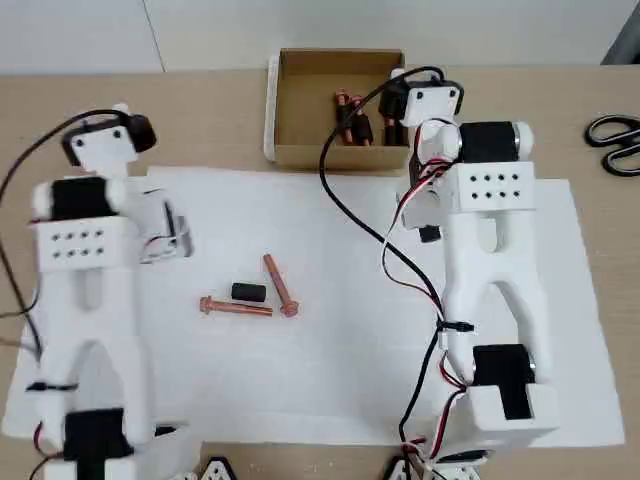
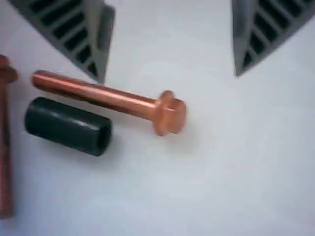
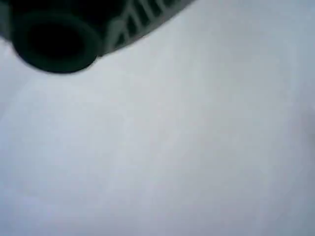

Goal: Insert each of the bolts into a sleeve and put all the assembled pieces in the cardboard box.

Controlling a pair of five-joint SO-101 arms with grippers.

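Note:
Two copper bolts and a black sleeve lie together on the white foam sheet, left of centre. My left gripper hovers to their left, open and holding nothing. In the left wrist view its gripper stands just above one bolt, with the sleeve beside that bolt and a second bolt at the edge. My right gripper is near the cardboard box, shut on another black sleeve. Assembled pieces lie in the box.
Scissors lie on the table at the far right. Cables trail from the right arm across the sheet. The sheet's front middle is bare.

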